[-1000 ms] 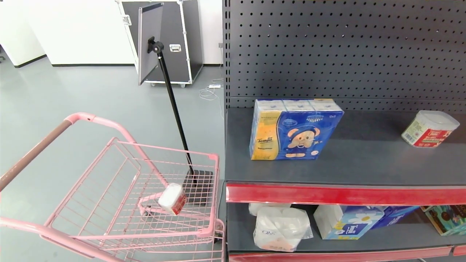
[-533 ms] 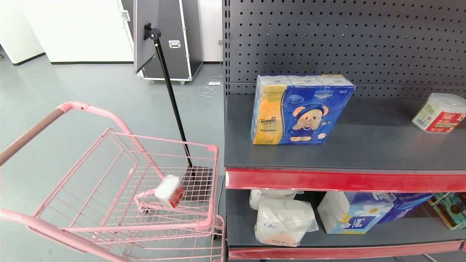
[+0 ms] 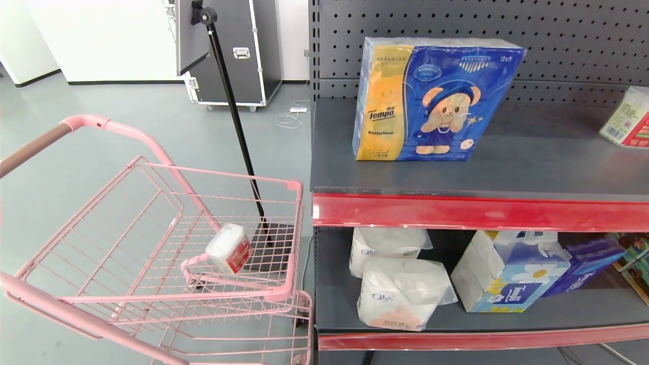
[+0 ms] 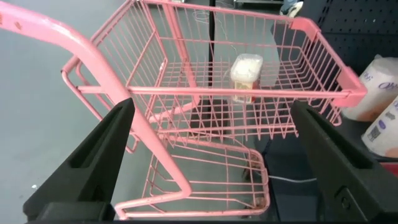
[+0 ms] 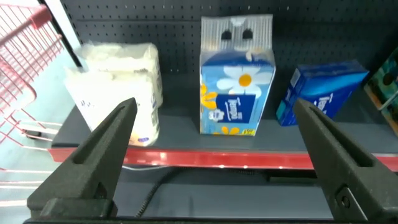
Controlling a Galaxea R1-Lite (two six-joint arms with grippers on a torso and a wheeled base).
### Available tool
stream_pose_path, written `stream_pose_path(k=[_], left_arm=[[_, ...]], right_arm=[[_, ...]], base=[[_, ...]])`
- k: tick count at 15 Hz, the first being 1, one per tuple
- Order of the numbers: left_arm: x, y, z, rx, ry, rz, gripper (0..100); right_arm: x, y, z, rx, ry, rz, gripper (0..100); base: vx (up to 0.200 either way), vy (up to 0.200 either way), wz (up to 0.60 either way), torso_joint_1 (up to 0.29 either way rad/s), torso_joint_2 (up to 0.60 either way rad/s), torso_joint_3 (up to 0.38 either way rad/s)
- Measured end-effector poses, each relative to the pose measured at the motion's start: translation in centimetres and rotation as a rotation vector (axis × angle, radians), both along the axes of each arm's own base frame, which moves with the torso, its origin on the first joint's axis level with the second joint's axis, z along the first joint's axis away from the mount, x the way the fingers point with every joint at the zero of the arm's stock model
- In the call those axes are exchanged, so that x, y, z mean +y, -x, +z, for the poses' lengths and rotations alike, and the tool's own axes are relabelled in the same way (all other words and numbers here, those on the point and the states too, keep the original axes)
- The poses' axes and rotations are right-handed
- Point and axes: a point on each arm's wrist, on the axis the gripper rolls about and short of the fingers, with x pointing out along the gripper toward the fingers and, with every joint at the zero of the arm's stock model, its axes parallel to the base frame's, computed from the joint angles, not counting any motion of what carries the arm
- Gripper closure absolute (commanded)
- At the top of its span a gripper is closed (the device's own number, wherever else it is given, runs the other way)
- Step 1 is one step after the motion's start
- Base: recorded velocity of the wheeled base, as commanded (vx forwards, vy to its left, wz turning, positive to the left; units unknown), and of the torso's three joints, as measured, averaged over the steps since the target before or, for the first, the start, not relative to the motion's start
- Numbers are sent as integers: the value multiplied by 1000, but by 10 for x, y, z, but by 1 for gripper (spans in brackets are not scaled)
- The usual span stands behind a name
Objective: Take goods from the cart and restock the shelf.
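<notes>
A pink wire cart (image 3: 223, 175) stands left of the grey shelf unit. In its basket lies a small white tub with a red label (image 3: 229, 248), tipped on its side. My left gripper (image 4: 214, 168) hangs open on the near side of the cart (image 4: 186, 90), with the tub (image 4: 246, 76) ahead of it behind the wires. On the upper shelf (image 3: 532, 162) a blue and yellow tissue pack (image 3: 431, 96) stands upright. A second white tub (image 3: 628, 119) sits at that shelf's far right. My right gripper (image 5: 211, 168) is open in front of the lower shelf (image 5: 217, 158).
The lower shelf holds white paper packs (image 3: 400, 296), a blue flowered tissue box (image 3: 512, 276) and a dark blue box (image 3: 583, 258). A black stand with a floor plate (image 3: 238, 132) rises just behind the cart. A black flight case (image 3: 238, 50) stands farther back.
The whole head picture has shifted: the shelves and cart now sit higher and larger in the frame, so the camera has moved. The goods themselves keep their places.
</notes>
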Motion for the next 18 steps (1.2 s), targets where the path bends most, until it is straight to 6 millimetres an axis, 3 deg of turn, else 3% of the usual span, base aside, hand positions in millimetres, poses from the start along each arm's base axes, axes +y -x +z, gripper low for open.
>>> stream_pose_path(k=[14, 18], left_arm=[[0, 0, 0, 0, -2, -1, 0], [0, 0, 0, -1, -2, -2, 0]], right_arm=[[0, 0, 0, -1, 1, 4, 0], [0, 0, 0, -1, 0, 3, 0]], base=[[0, 0, 0, -5, 24, 18], [0, 0, 450, -1, 2, 3]])
